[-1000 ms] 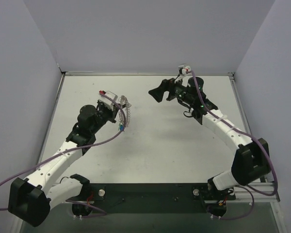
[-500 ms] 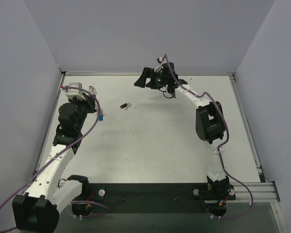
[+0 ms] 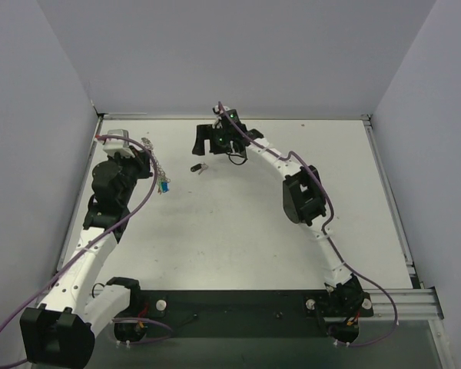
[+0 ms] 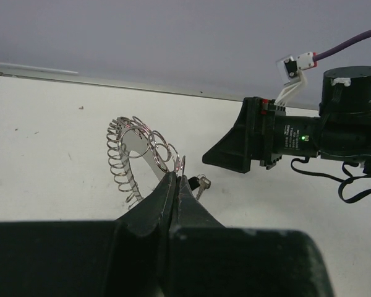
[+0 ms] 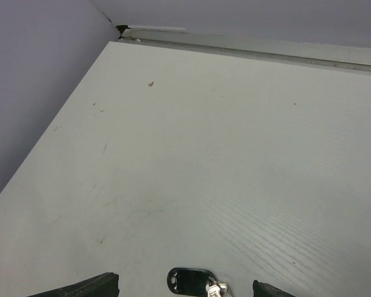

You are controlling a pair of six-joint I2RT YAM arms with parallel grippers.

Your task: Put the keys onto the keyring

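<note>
Above the white table's [image 3: 238, 223] far-left part, the keyring [image 4: 128, 162] stands edge-up, its rim clamped in the left gripper's [image 4: 175, 185] closed jaws, a blue key [image 3: 164, 185] hanging from it. Nearby the dark-headed key [image 5: 190, 279] lies flat, long axis left-right, below the right gripper's [image 3: 203, 141] wide-apart jaws.

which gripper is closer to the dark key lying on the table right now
Right. The right gripper is right over the dark key, its open fingers still above it. The left gripper is farther off toward the table's left side, shut on the keyring.
</note>
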